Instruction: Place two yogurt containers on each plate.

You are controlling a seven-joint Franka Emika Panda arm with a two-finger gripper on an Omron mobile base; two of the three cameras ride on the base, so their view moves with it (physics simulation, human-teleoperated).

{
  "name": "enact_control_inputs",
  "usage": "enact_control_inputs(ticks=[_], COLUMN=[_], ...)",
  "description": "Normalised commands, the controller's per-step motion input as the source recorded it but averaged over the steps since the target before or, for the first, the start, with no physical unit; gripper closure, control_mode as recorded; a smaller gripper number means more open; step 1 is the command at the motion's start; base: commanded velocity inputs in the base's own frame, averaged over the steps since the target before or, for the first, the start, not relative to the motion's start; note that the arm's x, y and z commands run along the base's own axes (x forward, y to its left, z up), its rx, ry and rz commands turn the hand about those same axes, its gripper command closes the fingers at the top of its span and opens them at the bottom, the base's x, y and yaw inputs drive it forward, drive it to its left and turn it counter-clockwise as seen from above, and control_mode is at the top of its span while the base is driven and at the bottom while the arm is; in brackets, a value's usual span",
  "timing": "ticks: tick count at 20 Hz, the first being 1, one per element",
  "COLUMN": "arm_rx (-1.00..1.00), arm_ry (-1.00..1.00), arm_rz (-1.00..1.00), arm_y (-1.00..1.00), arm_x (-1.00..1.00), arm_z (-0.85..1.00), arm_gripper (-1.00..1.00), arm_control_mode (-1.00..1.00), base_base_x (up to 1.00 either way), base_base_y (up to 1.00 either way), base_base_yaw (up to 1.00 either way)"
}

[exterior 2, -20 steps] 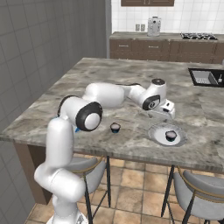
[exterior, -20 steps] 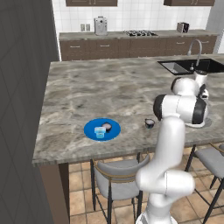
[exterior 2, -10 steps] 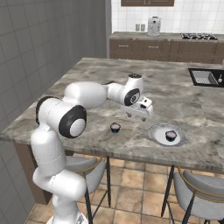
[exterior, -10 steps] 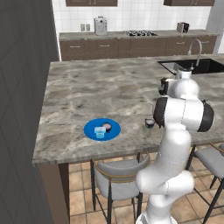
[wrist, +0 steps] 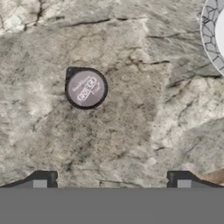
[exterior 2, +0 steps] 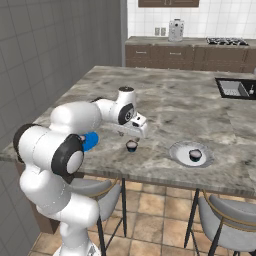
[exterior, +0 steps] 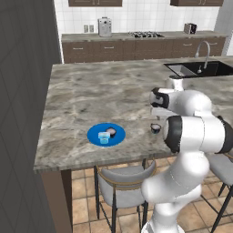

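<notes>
Hovering over the worktop's near edge, the gripper (exterior 2: 138, 131) has its jaws spread wide and empty. A loose dark yogurt cup (wrist: 86, 88) stands upright just beyond, off to one side of the jaw line, between the blue plate (exterior: 106, 134), already carrying two cups, and the grey plate (exterior 2: 190, 153) with one.

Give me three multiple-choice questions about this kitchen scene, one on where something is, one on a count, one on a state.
1. Where is the loose dark yogurt cup?
A. on the counter between the plates
B. in the sink
C. on a stool

2. How many cups lie on the blue plate?
A. none
B. two
C. four

3. How is the gripper?
A. shut on a cup
B. open and empty
C. holding a plate

Answers: 1 A, it stands on bare marble; 2 B, one light blue and one dark; 3 B, the fingertips stand wide apart.
</notes>
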Motion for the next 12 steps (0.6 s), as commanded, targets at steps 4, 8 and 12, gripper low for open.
enact_control_inputs(ticks=[4, 8, 12], arm_rx=[0.09, -0.01, -0.02], arm_ry=[0.01, 0.0, 0.0], arm_rz=[0.27, 0.18, 0.01], arm_y=[0.24, -0.02, 0.0], arm_x=[0.13, 0.25, 0.78], arm_z=[-0.25, -0.37, -0.14], arm_gripper=[-1.0, -1.0, -1.0], arm_control_mode=[-1.0, -1.0, -1.0], base_base_x=[0.0, 0.0, 0.0], base_base_y=[0.0, 0.0, 0.0], base_base_yaw=[0.0, 0.0, 0.0])
